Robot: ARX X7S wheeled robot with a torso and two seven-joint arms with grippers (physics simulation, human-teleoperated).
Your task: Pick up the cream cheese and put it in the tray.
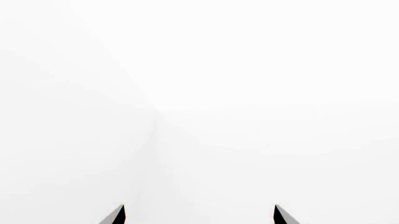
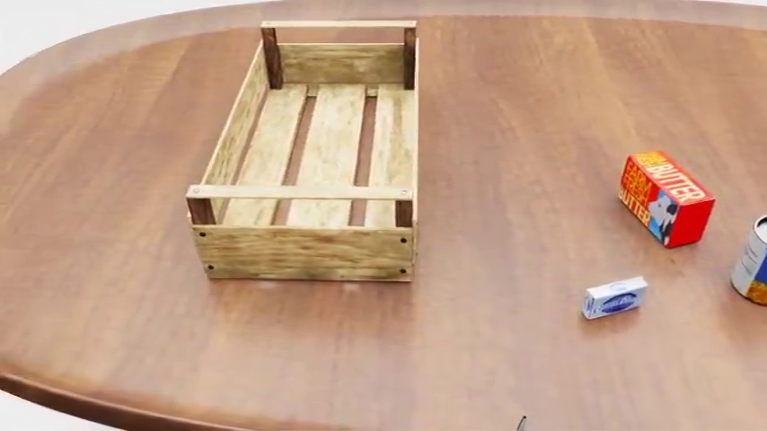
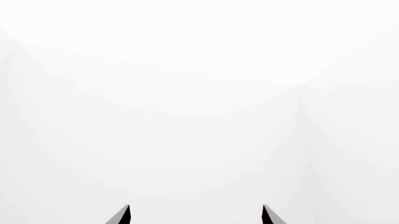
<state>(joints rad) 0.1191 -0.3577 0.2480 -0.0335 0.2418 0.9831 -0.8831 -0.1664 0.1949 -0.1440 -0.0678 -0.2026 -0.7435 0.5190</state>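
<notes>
Cream cheese, a small flat white-and-blue box (image 2: pixel 615 298), lies on the brown wooden table (image 2: pixel 527 135) in the head view, at four o'clock from the pale slatted wooden tray (image 2: pixel 305 251), well apart. Left wrist view: left gripper (image 1: pixel 199 215) tips spread, empty. Right wrist view: right gripper (image 3: pixel 195 215) likewise.

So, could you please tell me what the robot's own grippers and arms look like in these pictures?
Very little shows. The left gripper appears only as two dark, nearly black pointed fingertips with a lighter grey facet, against blank white. The right gripper looks the same: two dark wedge-shaped tips. No arms, cables or markings are visible; the head view shows only a tiny dark sliver at its bottom edge.
</notes>
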